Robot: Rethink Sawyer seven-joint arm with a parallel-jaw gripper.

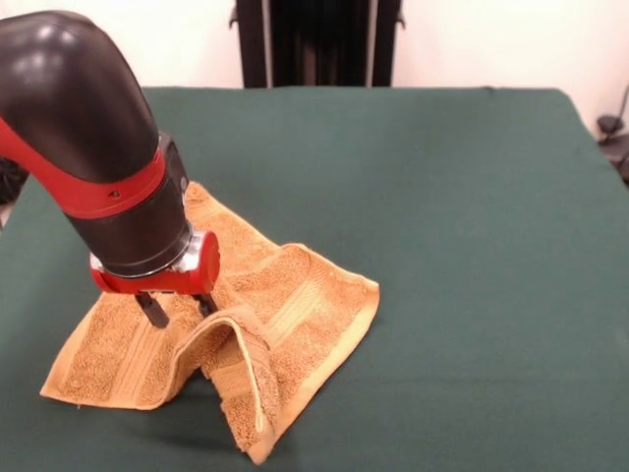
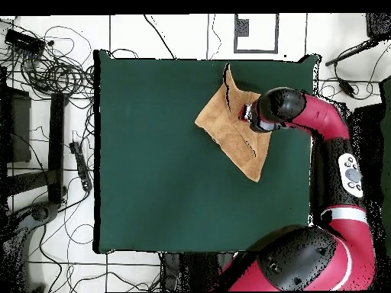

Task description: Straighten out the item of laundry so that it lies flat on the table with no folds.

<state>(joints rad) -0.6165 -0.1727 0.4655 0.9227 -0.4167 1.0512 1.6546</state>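
Observation:
The item of laundry [image 1: 305,300], a golden-orange towel, lies at the near left of the green table [image 1: 452,246]. Its front corner is turned over in a raised, tent-like fold [image 1: 241,369] with a woven band showing. My gripper [image 1: 180,307] points down over the towel's middle. Its two black fingers stand apart, so it is open, and the right finger [image 1: 206,303] touches the top of the raised fold. In the overhead view the towel [image 2: 225,126] sits near the table's [image 2: 153,152] top right edge, and the gripper [image 2: 249,114] covers part of it.
The towel's left corner reaches close to the table's front left edge. A black post [image 1: 314,39] stands behind the far edge. Tangled cables [image 2: 53,69] and dark stands lie on the floor beside the table in the overhead view.

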